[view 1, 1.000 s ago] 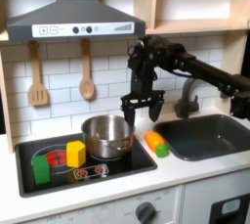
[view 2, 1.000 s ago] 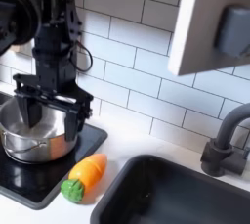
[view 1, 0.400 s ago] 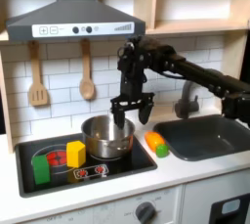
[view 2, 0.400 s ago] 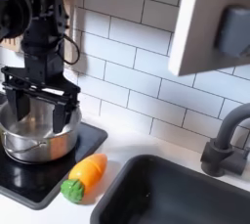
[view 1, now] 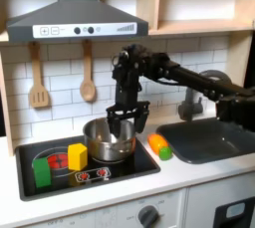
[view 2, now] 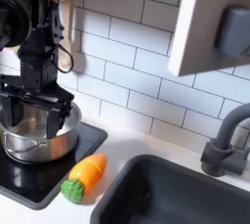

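Gripper (view 1: 120,118) spread wide, empty, poised just above steel pot (view 1: 108,140) on black stove (view 1: 60,175). Toy carrot (view 2: 84,176) lies on counter right of pot in second exterior view.

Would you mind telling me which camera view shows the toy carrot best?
The second exterior view: the carrot lies close and whole, orange with a green end, beside the stove. In the first exterior view it is small and far off.
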Controlling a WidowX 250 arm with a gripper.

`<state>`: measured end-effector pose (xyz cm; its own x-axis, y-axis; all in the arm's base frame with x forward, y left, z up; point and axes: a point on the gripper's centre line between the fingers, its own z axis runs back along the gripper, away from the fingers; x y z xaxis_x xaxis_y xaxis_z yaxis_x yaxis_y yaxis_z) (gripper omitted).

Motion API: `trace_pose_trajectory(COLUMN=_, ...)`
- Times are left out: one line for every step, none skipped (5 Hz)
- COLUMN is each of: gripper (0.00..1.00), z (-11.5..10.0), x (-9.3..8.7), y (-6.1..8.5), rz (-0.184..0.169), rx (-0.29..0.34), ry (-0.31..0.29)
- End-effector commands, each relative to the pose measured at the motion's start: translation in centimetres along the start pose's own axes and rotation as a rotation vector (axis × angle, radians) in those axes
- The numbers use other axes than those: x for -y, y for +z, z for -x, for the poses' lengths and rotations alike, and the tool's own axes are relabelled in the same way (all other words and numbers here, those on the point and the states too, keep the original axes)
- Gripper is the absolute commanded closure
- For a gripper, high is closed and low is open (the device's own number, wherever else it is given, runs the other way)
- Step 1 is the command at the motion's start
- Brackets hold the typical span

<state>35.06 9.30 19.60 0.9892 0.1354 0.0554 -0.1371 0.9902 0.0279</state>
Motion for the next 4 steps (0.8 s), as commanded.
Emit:
trace_pose_trajectory(gripper=0.0, z=-1.1, x=-1.2, y=0.0, rz=0.006, rx=-0.007, ry=0.064)
trace_pose_trajectory(gripper=0.0, z=-1.5, x=-1.9, y=-0.2, rz=0.0, rx=-0.016, ry=0.089)
trace_pose_trajectory(gripper=0.0, z=-1.7, x=-2.3, y=-0.5, rz=-0.003, rx=-0.022, ry=0.095)
trace_pose_trajectory(gripper=0.0, z=-1.7, x=-2.6, y=-1.2, rz=-0.003, rx=-0.046, ry=0.099)
